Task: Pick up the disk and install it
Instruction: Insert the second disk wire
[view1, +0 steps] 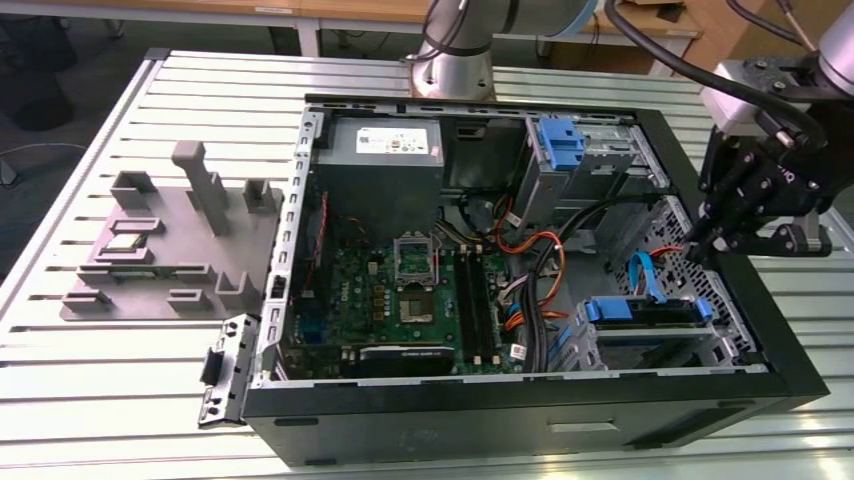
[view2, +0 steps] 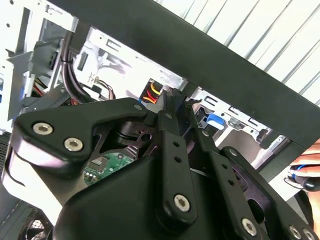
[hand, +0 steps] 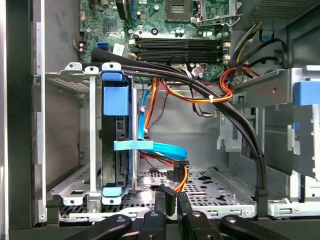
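- Plainly enough, look for the disk (view1: 645, 311) in the drive cage (view1: 721, 345) at the near corner of the open computer case (view1: 534, 425), on the exterior view's right.
- Sits there on edge, with its blue carrier frame facing up out of the cage; in the first wrist view, shows as a dark slab (hand: 118, 150) between the cage's metal walls, blue tabs at either end.
- Seems lodged in its bay rather than loose on the table (view1: 80, 400), so probably kept upright by the cage rails alone.
- Find the gripper (view1: 699, 250) hanging over the right wall of the case, just above and beside that cage, clear of the disk.
- Points down into the case, fingertips (hand: 161, 200) drawn together with a black connector caught between them.
- Hovers above the perforated floor next to the cage, near the orange and yellow wire bundle (hand: 181, 175), holding the cabling by its connector.
- Note the flat blue cable (hand: 160, 148) curling out from beside the disk across the open bay; cannot tell whether plugged into the drive.
- Leave aside the grey power supply (view1: 380, 150) at the far side and the motherboard (view1: 400, 290) in the middle, both well apart from the gripper.
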